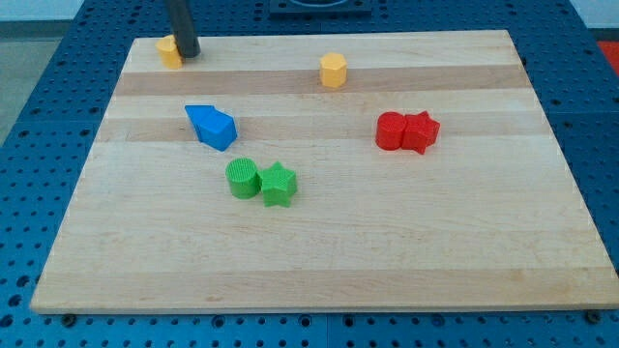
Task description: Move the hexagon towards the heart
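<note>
A yellow hexagon (333,70) stands near the view's top, a little right of centre. A second yellow block (168,50), which looks like the heart, sits at the board's top left corner and is partly hidden by my rod. My tip (187,54) rests right against this block's right side. The hexagon is far to the right of my tip, with bare board between them.
A blue triangle touches a blue block of unclear shape left of centre. A green cylinder (243,178) touches a green star (279,184) near the middle. A red cylinder (391,130) touches a red star (422,131) at the right. The wooden board (464,251) ends on blue pegboard.
</note>
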You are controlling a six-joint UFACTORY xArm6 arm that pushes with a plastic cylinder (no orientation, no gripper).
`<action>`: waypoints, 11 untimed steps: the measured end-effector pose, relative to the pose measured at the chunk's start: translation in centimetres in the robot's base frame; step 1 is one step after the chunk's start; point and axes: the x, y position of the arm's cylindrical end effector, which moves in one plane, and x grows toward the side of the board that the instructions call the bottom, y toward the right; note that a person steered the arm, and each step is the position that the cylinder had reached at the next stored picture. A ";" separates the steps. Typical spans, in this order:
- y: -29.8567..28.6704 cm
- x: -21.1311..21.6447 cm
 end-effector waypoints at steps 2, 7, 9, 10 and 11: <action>4.7 0.0; 26.5 2.5; 24.1 5.5; 20.6 6.6; 17.9 7.7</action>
